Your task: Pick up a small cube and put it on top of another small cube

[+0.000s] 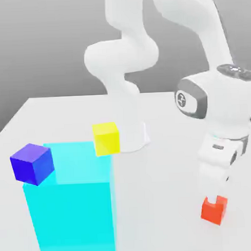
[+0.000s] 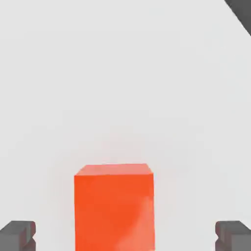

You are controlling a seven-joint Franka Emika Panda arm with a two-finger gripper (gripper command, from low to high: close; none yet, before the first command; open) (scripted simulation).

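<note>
The small red-orange cube point(image 1: 214, 210) point(image 2: 114, 206) rests on the white table at the exterior view's lower right. My gripper point(image 1: 214, 194) point(image 2: 125, 236) hangs right above it, open, its fingertips point(image 2: 17, 235) wide apart on either side of the cube without touching it. In the exterior view the white fingers hide part of the cube's top. A yellow cube point(image 1: 106, 138) and a blue cube point(image 1: 32, 163) sit on top of a tall cyan block point(image 1: 72, 212) at the exterior view's left.
The arm's white base point(image 1: 133, 135) stands behind the cyan block near the table's middle. The table's far edge point(image 1: 95, 96) runs across the back. Bare white tabletop lies between the cyan block and the red-orange cube.
</note>
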